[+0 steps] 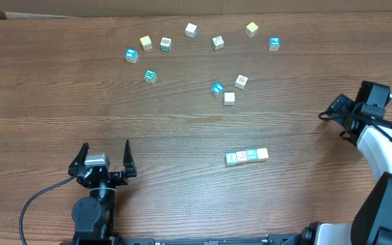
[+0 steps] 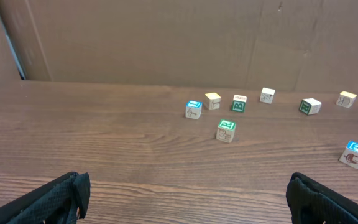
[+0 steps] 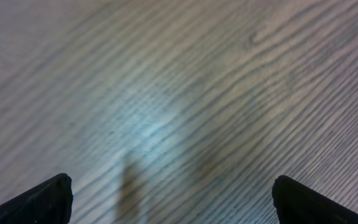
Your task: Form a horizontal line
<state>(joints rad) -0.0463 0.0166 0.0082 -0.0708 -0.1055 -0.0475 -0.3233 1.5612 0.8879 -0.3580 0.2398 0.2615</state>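
The horizontal line (image 1: 247,156) is a short row of four touching cubes, with white-green, red, teal and yellow tops from left to right, at the centre right of the table in the overhead view. My left gripper (image 1: 104,160) is open and empty at the front left, far left of the row. In its wrist view (image 2: 185,193) there are loose cubes beyond the bare wood between the fingers. My right gripper (image 1: 333,117) is open and empty at the right edge, right of and behind the row. Its wrist view (image 3: 173,193) shows only blurred wood.
Several loose cubes lie across the back: a blue one (image 1: 131,55), a yellow one (image 1: 145,43), a white one (image 1: 191,30), a green one (image 1: 150,75) and a trio around (image 1: 229,98). Some show in the left wrist view, such as the green one (image 2: 226,130).
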